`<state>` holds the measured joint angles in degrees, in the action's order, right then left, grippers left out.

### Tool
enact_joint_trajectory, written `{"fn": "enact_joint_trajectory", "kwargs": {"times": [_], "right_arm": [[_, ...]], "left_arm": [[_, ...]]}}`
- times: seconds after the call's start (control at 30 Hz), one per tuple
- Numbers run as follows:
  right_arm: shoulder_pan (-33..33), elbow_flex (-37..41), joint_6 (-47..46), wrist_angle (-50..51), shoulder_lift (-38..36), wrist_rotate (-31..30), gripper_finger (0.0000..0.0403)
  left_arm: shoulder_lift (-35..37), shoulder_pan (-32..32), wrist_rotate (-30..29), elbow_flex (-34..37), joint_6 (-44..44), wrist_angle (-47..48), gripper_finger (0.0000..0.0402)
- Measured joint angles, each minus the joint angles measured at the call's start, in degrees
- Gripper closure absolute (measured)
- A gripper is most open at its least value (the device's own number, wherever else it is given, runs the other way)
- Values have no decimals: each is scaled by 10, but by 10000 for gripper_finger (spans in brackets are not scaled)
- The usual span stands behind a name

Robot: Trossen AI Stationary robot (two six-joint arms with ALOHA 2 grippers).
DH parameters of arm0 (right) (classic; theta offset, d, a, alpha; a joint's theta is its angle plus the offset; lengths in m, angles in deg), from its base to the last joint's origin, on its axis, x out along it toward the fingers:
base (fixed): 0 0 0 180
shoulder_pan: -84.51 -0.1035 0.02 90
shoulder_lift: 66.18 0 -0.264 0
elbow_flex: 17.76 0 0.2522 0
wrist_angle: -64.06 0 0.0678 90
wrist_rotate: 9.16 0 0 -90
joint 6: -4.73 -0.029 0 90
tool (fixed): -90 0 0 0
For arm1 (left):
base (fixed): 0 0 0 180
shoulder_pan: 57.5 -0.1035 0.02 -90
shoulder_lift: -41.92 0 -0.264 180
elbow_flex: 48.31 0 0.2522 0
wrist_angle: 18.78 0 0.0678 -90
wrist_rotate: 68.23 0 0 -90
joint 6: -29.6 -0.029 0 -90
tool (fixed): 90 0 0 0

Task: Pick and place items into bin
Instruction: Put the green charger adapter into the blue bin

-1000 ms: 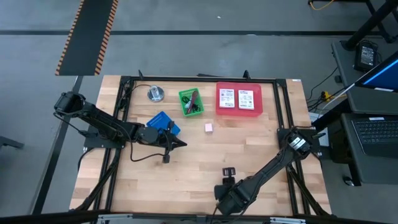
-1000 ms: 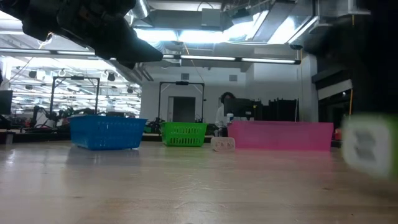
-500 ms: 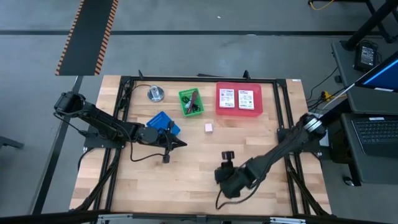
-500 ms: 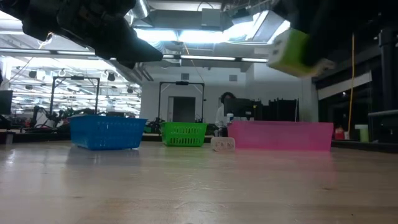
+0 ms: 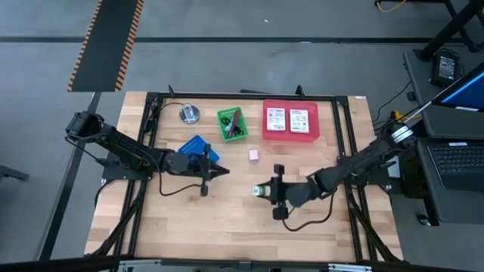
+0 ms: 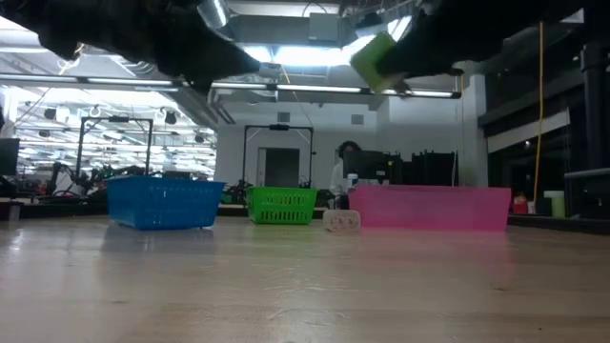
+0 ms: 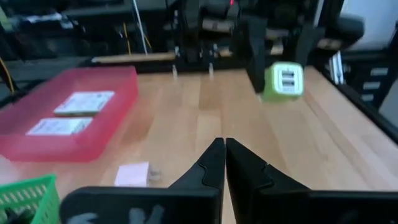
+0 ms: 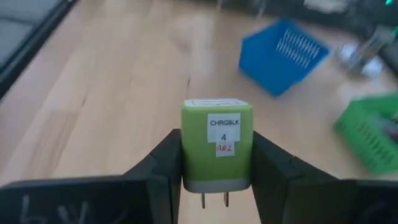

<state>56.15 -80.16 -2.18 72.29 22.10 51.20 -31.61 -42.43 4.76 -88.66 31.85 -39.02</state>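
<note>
Wooden table [image 5: 227, 219] carries three bins near its far edge: a blue bin [image 5: 198, 148], a green bin [image 5: 232, 124] and a pink bin [image 5: 290, 121]; the green bin serves as landmark.

Right gripper [image 5: 262, 192] is raised over the table centre, well nearer the camera side than the green bin. Its two fingers are clamped on the sides of a green charger block [image 8: 217, 150], which has a white label on its face and metal prongs pointing down. The low view shows the block clear of the table surface.

Left gripper [image 5: 220, 173] hovers just beside the blue bin, nearer than the green bin. Its fingers are pressed together with nothing between them.

Two white packets [image 5: 290, 119] lie flat in the pink bin, beside the green bin. A pink cube [image 5: 254, 154] rests on the table near the green bin's front. Dark cords [image 5: 235, 130] lie inside the green bin. A round silver object [image 5: 188, 114] sits beyond the blue bin.
</note>
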Motion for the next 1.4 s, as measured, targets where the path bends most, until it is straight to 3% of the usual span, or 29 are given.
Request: {"fn": "enact_joint_trajectory", "kwargs": {"times": [0.2,0.3,0.5,0.67,0.8,1.0,1.27,1.4], "right_arm": [[44,49,109,-168,-1,1,281],[64,51,133,-197,-1,4,281],[105,51,163,-258,-1,81,281],[134,51,165,-265,-1,88,281],[153,51,176,-287,-1,96,281],[181,50,195,-330,-1,159,281],[197,50,198,-331,-1,164,281],[199,50,210,-332,-1,176,281]], "left_arm": [[0,-3,0,0,-31,-49,344],[0,-3,0,0,-48,-53,308],[0,-3,-10,0,-55,-80,239],[0,-3,-14,-1,-77,-124,203],[0,-4,-14,-14,-82,-122,192],[-16,-20,-14,-29,-111,-121,191],[-32,-52,-12,-55,-126,-121,191],[-33,-65,19,-56,-118,-121,191]]}}
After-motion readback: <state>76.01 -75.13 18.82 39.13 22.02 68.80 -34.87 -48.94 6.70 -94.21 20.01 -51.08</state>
